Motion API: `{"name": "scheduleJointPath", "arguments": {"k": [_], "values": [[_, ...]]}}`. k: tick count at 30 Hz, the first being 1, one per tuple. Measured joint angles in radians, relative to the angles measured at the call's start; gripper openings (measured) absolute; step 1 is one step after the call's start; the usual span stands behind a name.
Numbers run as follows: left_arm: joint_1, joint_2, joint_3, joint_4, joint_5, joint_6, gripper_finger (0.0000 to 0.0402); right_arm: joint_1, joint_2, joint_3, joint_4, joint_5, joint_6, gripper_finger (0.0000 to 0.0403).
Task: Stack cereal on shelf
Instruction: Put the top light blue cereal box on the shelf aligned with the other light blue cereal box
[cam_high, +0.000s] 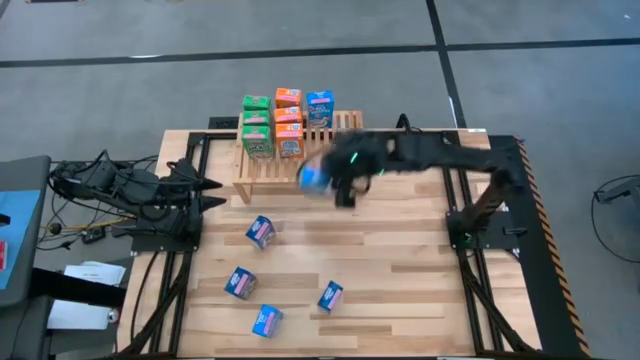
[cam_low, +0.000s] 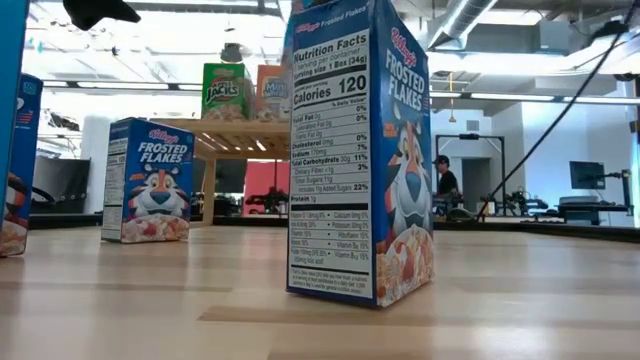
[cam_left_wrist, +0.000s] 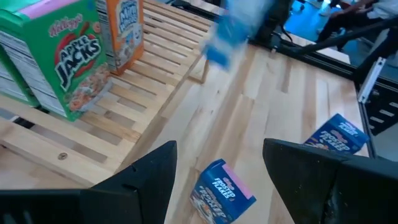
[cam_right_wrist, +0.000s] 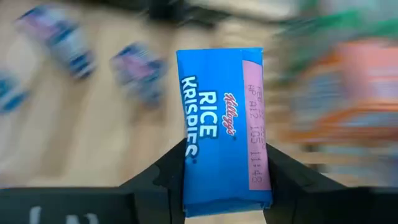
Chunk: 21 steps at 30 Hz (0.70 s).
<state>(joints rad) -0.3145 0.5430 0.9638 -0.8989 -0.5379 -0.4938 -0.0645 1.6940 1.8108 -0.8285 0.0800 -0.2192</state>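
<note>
The right gripper's (cam_right_wrist: 225, 180) fingers (cam_right_wrist: 163, 177) clamp a blue Rice Krispies box (cam_right_wrist: 222, 127), blurred in the high view, apparently just at the shelf's (cam_high: 262, 167) front edge. The left gripper (cam_left_wrist: 219, 165) waits over the bench (cam_high: 400, 290), fingers wide.

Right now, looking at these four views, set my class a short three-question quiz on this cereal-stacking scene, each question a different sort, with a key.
1. True or false: the right end effector grips a blue Rice Krispies box.
2. How many blue boxes remain on the table in the high view?
3. Which box stands on the shelf nearest the left wrist camera? A) Apple Jacks B) Corn Pops C) Cheerios

Key: 1 true; 2 four; 3 A.
</note>
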Motion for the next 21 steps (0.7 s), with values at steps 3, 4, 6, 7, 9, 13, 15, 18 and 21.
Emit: {"name": "scheduleJointPath", "arguments": {"k": [3, 4, 6, 7, 9, 13, 15, 18, 21], "values": [[0.000, 0.000, 0.000, 0.000, -0.024, 0.000, 0.0228, -0.102, -0.063, 0.000, -0.003, 0.032, -0.067, 0.0171], [0.000, 0.000, 0.000, 0.000, -0.032, 0.000, 0.0228, -0.137, -0.075, 0.002, 0.014, 0.031, -0.090, 0.0171], [0.000, 0.000, 0.000, -0.001, -0.049, 0.000, 0.0228, -0.207, -0.086, 0.000, 0.001, 0.026, -0.126, 0.0169], [0.000, 0.000, 0.000, 0.000, -0.055, 0.000, 0.0228, -0.233, -0.087, -0.001, -0.001, 0.022, -0.139, 0.0169], [0.000, 0.000, 0.000, -0.002, -0.068, 0.000, 0.0228, -0.292, -0.087, -0.001, 0.005, -0.019, -0.162, 0.0168], [0.000, 0.000, 0.000, -0.002, -0.101, 0.000, 0.0228, -0.379, -0.059, 0.003, 0.032, -0.089, -0.217, 0.0168], [0.000, 0.000, 0.000, -0.002, -0.114, 0.000, 0.0228, -0.418, -0.041, -0.002, 0.012, -0.124, -0.239, 0.0168], [0.000, 0.000, 0.000, -0.002, -0.129, -0.006, 0.0228, -0.435, 0.011, 0.022, 0.037, -0.170, -0.278, 0.0168], [0.000, 0.000, 0.000, -0.002, -0.146, -0.007, 0.0228, -0.451, 0.065, 0.061, 0.014, -0.183, -0.335, 0.0169]]}}
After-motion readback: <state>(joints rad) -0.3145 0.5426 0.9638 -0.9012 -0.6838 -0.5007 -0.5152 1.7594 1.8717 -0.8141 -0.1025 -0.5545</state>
